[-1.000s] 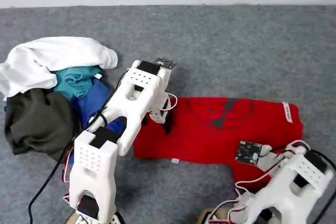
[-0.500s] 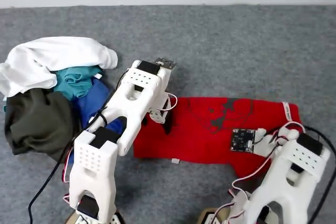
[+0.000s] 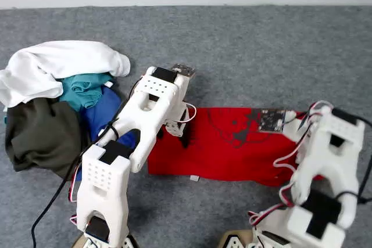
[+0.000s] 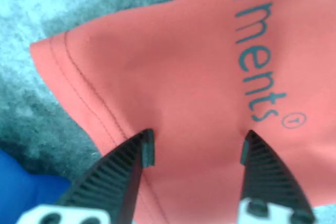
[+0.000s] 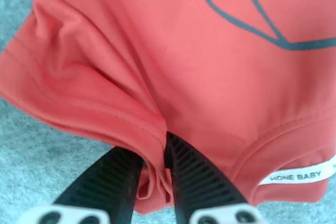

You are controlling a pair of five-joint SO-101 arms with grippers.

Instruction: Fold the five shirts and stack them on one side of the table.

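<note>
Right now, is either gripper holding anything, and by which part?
The right gripper pinches a bunched fold at the edge of the red shirt, near its label. The left gripper stands open on the shirt, holding nothing.

The red shirt [image 3: 226,158] has a dark teal print (lines and letters); the white shirt [image 3: 58,65], teal shirt [image 3: 87,89], blue shirt [image 3: 102,115] and dark green shirt [image 3: 38,135] are plain; the table [image 3: 261,56] is grey.

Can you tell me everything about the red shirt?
The red shirt looks like soft cloth with a dark printed design and stitched hems. It lies mostly flat on the grey table. The left gripper stands open, tips touching it near one corner. The right gripper pinches a bunched fold at the opposite end.
</note>
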